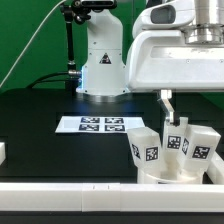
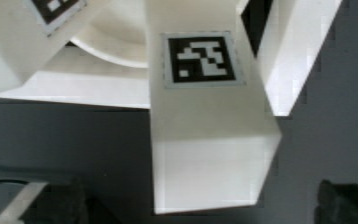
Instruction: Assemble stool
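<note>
A black table (image 1: 60, 150) fills the scene, with a green wall behind it and a white raised edge (image 1: 70, 190) running along its near side. The gripper (image 1: 172, 106) hangs near the exterior view's right with its fingers (image 1: 166, 103) spread wide and nothing between them, just above the stool parts; in the wrist view the two dark fingertips (image 2: 19, 198) stand well apart on either side of a leg. That leg (image 2: 208, 120) is a long white block carrying a black-and-white tag, leaning over the round seat (image 2: 105, 45), whose curved rim shows behind it. In the exterior view three tagged legs (image 1: 147, 151) lean at angles, crowded on the seat (image 1: 170, 174). The marker board (image 1: 100, 125) lies flat further back, in front of the white arm base (image 1: 103, 65). The seat is cut off by the frame and mostly hidden by legs; whether the fingers touch any leg cannot be told.
</note>
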Controlling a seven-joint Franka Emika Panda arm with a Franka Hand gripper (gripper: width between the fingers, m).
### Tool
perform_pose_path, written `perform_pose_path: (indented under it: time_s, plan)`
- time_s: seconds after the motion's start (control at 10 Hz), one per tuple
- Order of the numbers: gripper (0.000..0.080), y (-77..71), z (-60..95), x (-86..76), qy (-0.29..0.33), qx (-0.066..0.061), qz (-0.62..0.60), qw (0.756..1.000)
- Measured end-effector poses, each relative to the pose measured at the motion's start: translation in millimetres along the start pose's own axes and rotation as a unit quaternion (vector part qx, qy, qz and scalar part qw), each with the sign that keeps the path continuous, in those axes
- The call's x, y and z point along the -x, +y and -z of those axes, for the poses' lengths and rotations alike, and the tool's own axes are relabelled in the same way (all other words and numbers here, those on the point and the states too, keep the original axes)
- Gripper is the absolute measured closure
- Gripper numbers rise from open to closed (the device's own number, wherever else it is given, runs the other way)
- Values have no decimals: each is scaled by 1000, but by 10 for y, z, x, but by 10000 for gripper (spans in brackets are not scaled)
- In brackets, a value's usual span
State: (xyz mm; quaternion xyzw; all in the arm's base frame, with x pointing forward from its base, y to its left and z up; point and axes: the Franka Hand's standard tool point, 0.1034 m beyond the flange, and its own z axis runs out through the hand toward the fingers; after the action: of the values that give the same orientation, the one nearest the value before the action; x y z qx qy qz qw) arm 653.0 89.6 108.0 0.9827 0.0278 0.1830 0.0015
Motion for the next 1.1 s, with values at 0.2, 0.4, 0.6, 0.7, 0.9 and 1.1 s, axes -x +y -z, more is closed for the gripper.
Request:
perform_pose_path:
  time_s: [0.2, 0.4, 0.6, 0.7, 0.9, 1.1]
  plan:
    - [151, 26, -66, 55, -7, 2, -1, 1000]
    - [151, 10, -90, 167, -90, -6, -3, 996]
    - [151, -3, -76, 270, -155, -12, -8, 988]
    - [151, -9, -71, 263, -184, -15, -9, 983]
    - [151, -18, -102, 226, -185, -15, -8, 983]
    - [151, -14, -104, 204, -183, -15, -7, 983]
